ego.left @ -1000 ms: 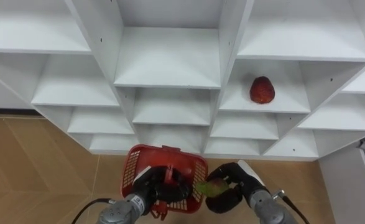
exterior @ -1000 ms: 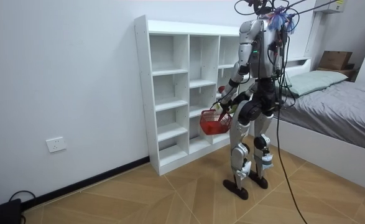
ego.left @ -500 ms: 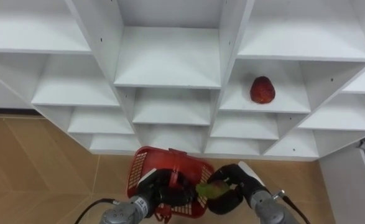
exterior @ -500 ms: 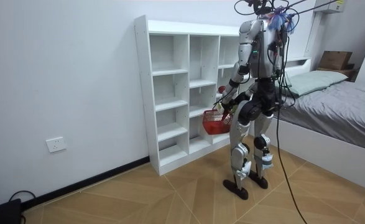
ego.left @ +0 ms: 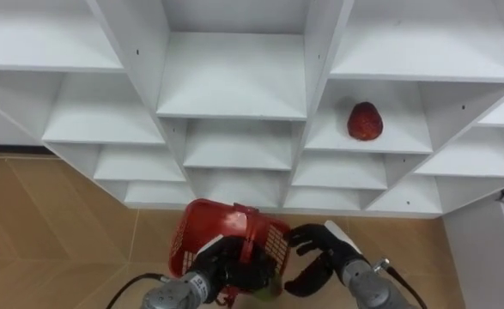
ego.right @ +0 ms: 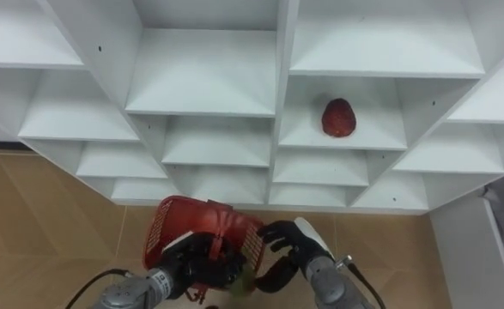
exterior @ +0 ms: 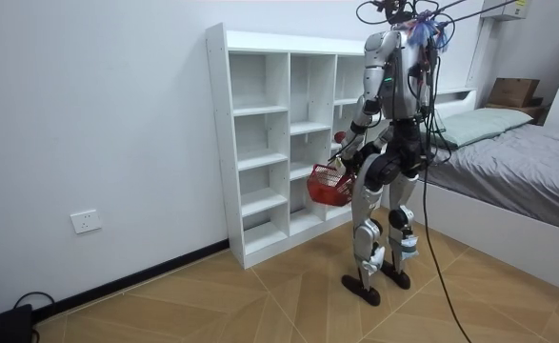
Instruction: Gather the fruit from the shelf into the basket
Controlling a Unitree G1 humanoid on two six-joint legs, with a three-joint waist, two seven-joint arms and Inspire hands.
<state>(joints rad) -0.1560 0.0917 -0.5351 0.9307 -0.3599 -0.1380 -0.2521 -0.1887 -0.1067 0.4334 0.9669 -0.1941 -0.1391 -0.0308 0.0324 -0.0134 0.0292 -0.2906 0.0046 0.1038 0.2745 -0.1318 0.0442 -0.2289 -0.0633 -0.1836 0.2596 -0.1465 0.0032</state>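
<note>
The red fruit [ego.left: 364, 121] lay on a shelf in the closet's [ego.left: 232, 77] third column from the left, up and ahead of the right hand [ego.left: 322, 251]. That nearer hand was spread and empty beside the red basket [ego.left: 191, 236], whose handle the left hand [ego.left: 226, 266] clasped.

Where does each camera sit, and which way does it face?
Left eye view: on the robot's head, looking down at the closet, a red fruit in it, and the basket; both forearms show, left robot hand holding the basket, right robot hand open beside it.
Right eye view: same head, a little to the right; same scene and arms.
Room view: off in the room, facing the closet; the whole robot shows.
All three share closet and basket.
</note>
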